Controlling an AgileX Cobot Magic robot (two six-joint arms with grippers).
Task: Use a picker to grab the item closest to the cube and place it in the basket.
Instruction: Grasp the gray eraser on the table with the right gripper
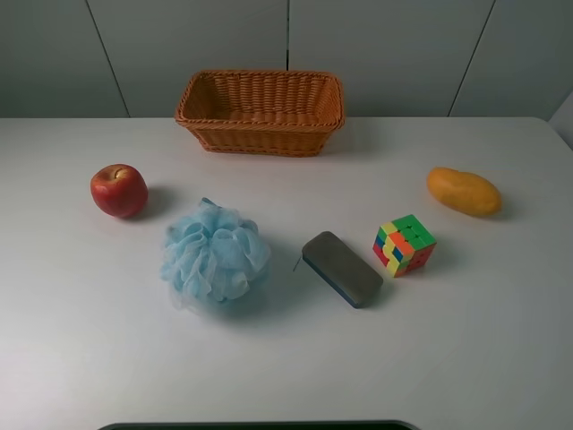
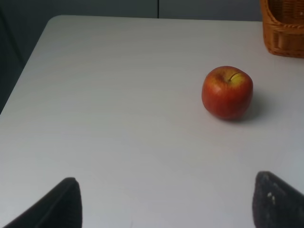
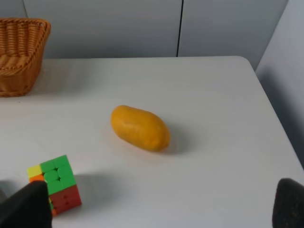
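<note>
1. Bench (image 1: 286, 367): white, flat top with rounded far corners; carries every entry below.
2. Wicker basket (image 1: 260, 130): orange-brown, rectangular with flared sides. Stands upright at the far centre, well apart from the other things.
3. Bath pouf (image 1: 215, 255): fluffy, light blue. Sits left of centre on the near side, just beside the block's left end with a small gap.
4. Dark grey block (image 1: 342, 269): flat and oblong with rounded corners and a thin blue bottom layer. Lies flat on the bench at centre, slanted from far-left to near-right, between the pouf and the cube. Its right end is just beside the cube, not touching.
5. Mango (image 1: 463, 191): orange-yellow, on its side at the right, farther back than the cube.
6. Apple (image 1: 118, 190): red, stem up, at the left, nearer than the basket.
7. Puzzle cube (image 1: 405, 245): multicoloured, green face up, right of centre.
8. Left gripper (image 2: 168, 204): only two black fingertips show. They are spread wide with bare bench between them and nothing held; the apple lies beyond.
9. Right gripper (image 3: 156, 206): fingertips likewise spread wide, holding nothing. One tip overlaps the cube's edge in its wrist view.
</note>
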